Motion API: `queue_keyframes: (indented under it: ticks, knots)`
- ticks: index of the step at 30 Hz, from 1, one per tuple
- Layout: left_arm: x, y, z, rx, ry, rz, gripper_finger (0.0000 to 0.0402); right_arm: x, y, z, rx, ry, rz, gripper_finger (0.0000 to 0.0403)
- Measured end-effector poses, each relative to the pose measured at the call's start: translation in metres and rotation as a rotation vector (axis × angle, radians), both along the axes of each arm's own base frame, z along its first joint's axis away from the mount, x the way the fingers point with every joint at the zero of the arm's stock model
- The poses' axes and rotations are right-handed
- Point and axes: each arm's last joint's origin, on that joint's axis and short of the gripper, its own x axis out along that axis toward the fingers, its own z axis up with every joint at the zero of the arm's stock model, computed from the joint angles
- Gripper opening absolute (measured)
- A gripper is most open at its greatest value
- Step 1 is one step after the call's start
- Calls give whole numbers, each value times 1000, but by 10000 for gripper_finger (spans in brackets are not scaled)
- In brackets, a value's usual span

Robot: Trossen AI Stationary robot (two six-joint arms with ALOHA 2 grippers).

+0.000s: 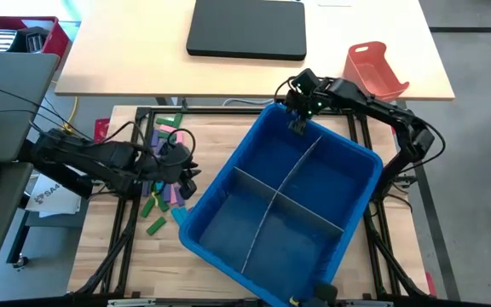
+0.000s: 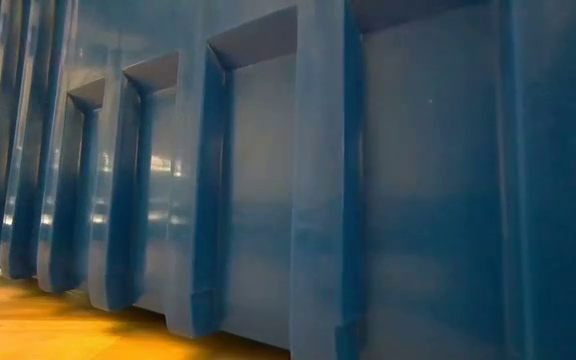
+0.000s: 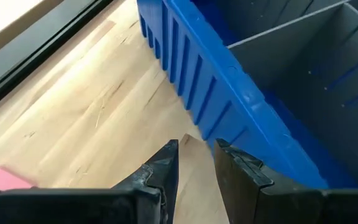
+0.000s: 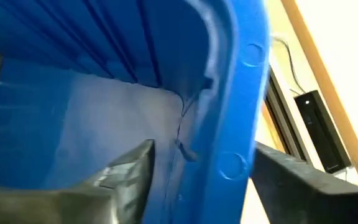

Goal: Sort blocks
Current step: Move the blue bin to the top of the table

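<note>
**Sorting barely begun: bin empty, blocks still heaped on the bench**

The blue bin, by far the largest thing present, is set askew across the middle of the bench. It is split into four compartments by a grey divider, and no block can be made out in any of them. The task is therefore judged to be at its very start, with every block left to sort.

The blocks are heaped on the bench just beside the bin's left wall, in green, pink, purple and blue; a few green ones lie slightly apart from the heap.

The left gripper is held over the heap's edge nearest the bin; its jaws are drawn narrow, and nothing is seen between them. The right gripper is set at the bin's far corner, its jaws wide and astride the rim.

The bench is of pale wood, framed by black rails. Beyond it a second pale table carries a dark flat case and an orange-red tray. A red box is seen at the far left.
</note>
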Motion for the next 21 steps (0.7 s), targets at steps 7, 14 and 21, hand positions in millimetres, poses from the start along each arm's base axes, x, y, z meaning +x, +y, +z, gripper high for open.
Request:
queue_keyframes:
  ticks: [7,14,21]
  knots:
    - [4,4,-7,5,-15,19,161,-6,-3,-1,22,37,-168,100]
    - [-5,12,-1,30,-33,59,215,-20,-16,2,36,23,-337,100]
    - [-22,19,10,40,-100,115,222,-44,-21,17,6,0,-501,99]
